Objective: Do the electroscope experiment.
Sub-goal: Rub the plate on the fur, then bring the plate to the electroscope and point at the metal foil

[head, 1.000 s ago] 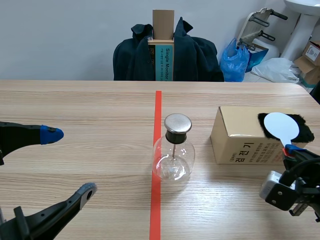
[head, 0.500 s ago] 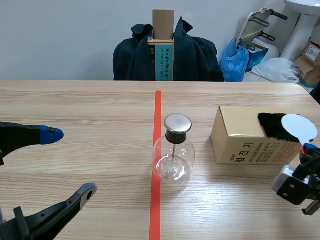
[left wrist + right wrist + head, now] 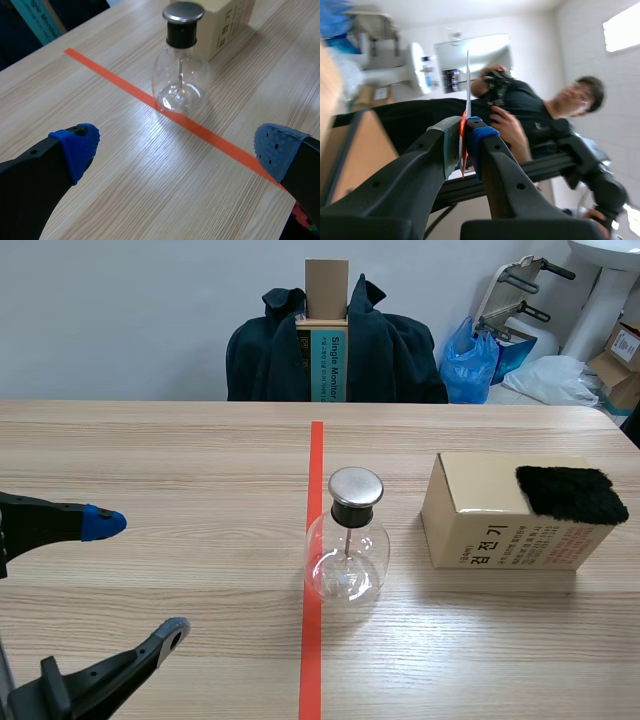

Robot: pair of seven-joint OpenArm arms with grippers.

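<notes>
Electroscope (image 3: 347,555): round clear glass, metal-capped

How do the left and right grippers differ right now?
The left gripper is open and empty; the right gripper is shut on a thin white plate. The left gripper hangs over the table near the glass flask; the right gripper faces a person instead. Both have black fingers.

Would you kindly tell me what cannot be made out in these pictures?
Right gripper: outside the scene view, shown only in its own wrist view.
White sheet it clamps: edge-on and blurred there, so its shape is unclear.
Flask: what hangs from its rod is too small, lost in glare.
Box: cut off by the left wrist view's edge.
</notes>
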